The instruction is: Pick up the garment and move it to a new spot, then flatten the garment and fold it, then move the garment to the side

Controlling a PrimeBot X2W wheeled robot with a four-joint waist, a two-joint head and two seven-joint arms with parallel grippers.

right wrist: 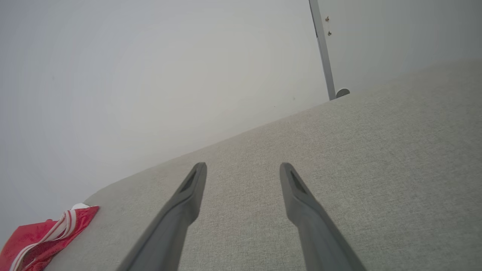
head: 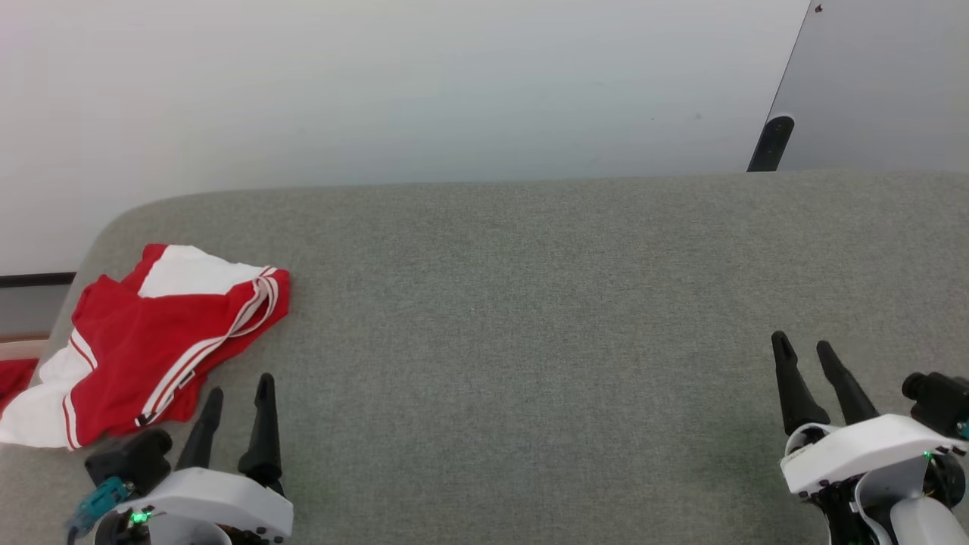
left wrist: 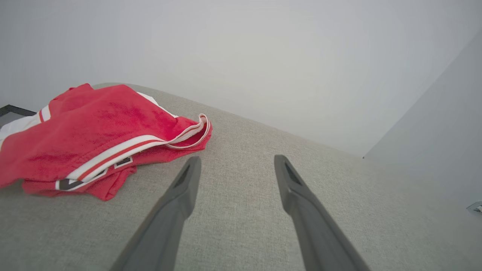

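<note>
Nearest, the left jaws stand wide open and empty. Their fingers (head: 263, 424) sit well above the table (head: 530, 341), just beside the shirt's near hem without touching it. This looks like a ready pose, open so that a short reach forward and to the left could take the cloth. The right jaws are just as open and empty. Their fingers (head: 791, 386) are over bare table, well apart from the shirt, probably kept clear until flattening calls for a second grip.

The shirt (head: 166, 341) lies crumpled along the table's left edge. It is doubled over itself, with the striped trim on top and a white sleeve end at the edge. In the left wrist view it (left wrist: 94, 131) sits left of the fingers (left wrist: 184, 188), and in the right wrist view it (right wrist: 41, 237) is off in the lower left corner. It is bunched and untouched, so the pick-up has not begun, and the wide bare middle of the table seems the natural new spot.

Beyond the table are a pale wall (head: 378, 91) and, at the right, a dark post (head: 771, 144).
</note>
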